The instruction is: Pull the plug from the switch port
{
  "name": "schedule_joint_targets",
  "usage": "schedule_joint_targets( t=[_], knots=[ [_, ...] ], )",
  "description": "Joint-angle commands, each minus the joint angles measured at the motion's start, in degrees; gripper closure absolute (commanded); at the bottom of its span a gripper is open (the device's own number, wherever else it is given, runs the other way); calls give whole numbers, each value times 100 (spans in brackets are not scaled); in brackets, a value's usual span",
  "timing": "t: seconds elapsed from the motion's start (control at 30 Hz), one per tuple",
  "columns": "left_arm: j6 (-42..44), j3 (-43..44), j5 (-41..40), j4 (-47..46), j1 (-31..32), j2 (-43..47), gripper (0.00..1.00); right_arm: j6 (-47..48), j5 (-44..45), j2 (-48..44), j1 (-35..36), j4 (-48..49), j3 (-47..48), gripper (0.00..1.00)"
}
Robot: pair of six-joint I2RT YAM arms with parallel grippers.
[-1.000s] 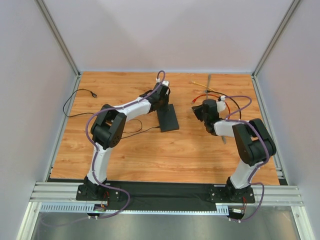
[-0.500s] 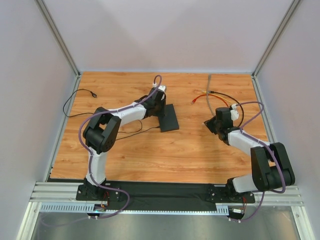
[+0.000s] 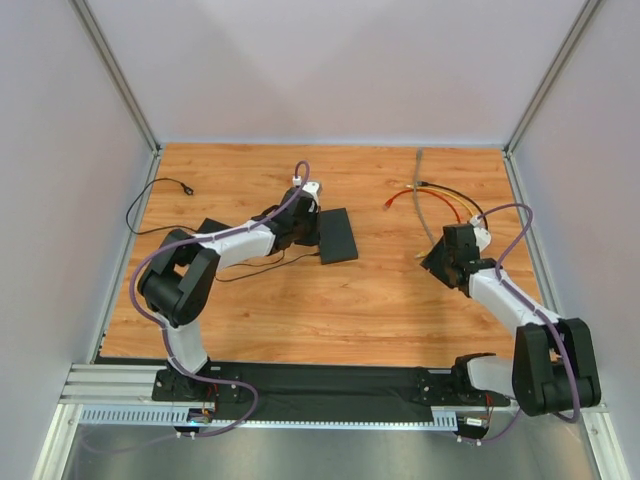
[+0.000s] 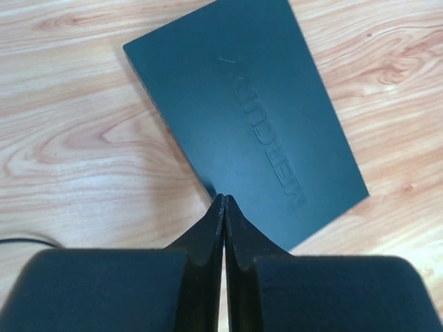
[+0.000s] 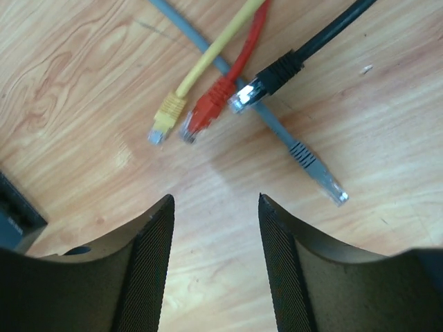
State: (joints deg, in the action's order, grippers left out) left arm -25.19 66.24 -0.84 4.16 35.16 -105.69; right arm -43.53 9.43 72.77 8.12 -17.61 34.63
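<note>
Left wrist view shows the left gripper (image 4: 223,202) with its fingers pressed flat together on nothing. Their tips sit just over the near long edge of the switch (image 4: 249,117), a flat matte black box with embossed lettering lying on the wooden table (image 4: 62,138). Right wrist view has the right gripper (image 5: 216,207) spread wide and empty above the boards, and beyond it the loose cable ends lie close together, well apart from the switch: a yellow plug (image 5: 164,119), a red plug (image 5: 202,116) and a black plug (image 5: 268,81) over a grey cable (image 5: 315,169).
</note>
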Motion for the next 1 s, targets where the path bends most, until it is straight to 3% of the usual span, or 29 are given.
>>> schedule_joint_targets(
  t=[0.0, 0.1, 0.23, 0.37, 0.57, 0.8, 0.97],
  knots=[
    [-3, -233, -3, -627, 18, 601, 95, 476, 58, -630, 268, -419, 219, 46],
    [-161, -488, -196, -671, 88, 900, 91, 617, -37, -896, 699, -288, 263, 46],
    [-775, -1006, -417, -794, 158, 1410, 77, 1003, -538, -642, 1269, 134, 421, 39],
    [-1566, -2024, -539, -1443, 184, 2199, 70, 1145, -714, -11, 1587, 1080, 553, 28],
    [-1839, -2563, -1418, -1576, 185, 2790, 60, 1224, -1435, 1377, 1614, 2559, 1291, 27],
    [-2508, -3002, -1323, -2278, 184, 2405, 57, 1242, -1813, 2531, 1614, 3833, 2030, 26],
    [-2551, -3187, -655, -3307, 185, 1799, 56, 1487, -1919, 3066, 1605, 4450, 2065, 27]
  ],
)
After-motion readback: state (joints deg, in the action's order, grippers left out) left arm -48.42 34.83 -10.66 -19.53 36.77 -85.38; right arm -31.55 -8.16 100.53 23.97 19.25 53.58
